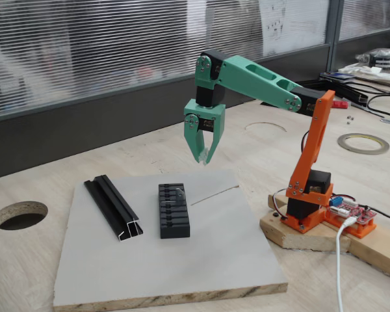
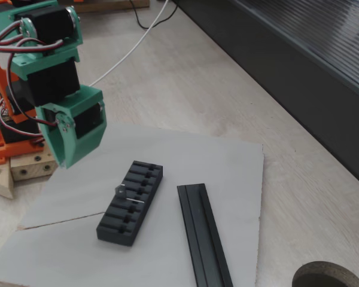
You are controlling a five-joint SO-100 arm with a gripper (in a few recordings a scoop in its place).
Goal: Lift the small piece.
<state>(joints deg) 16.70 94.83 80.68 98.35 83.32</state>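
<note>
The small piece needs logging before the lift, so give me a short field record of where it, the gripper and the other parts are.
small piece: thin silvery bit lying on top of the ribbed block
ribbed block: black, flat on the grey board
rail: black, on the board beside the block, apart from it
gripper: green, in the air above the board's far edge, holding nothing
jaws: shut
</note>
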